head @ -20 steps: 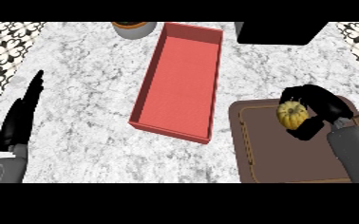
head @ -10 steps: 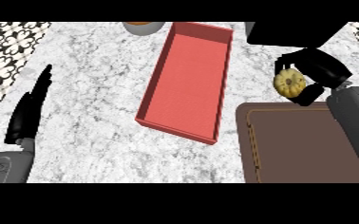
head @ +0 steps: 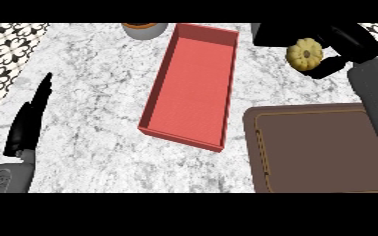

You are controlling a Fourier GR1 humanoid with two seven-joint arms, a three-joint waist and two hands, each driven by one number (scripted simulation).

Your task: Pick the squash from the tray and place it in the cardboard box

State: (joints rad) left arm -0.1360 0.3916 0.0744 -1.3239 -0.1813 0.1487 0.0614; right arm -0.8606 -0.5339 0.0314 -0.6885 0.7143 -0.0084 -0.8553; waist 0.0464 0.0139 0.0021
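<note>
Squash (head: 305, 53), only one, is sitting at 2 o'clock in the curled right hand (head: 347, 42); one box (head: 193, 85) and one tray (head: 317, 150) are lying apart; left hand (head: 28, 125) is resting straight-fingered at 8 o'clock.

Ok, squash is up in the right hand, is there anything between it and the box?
Nothing visible. The right hand holds the squash above the counter, just right of the red box, with only bare counter and the box's right wall between them. The tray sits nearer the robot, out of that line.
</note>
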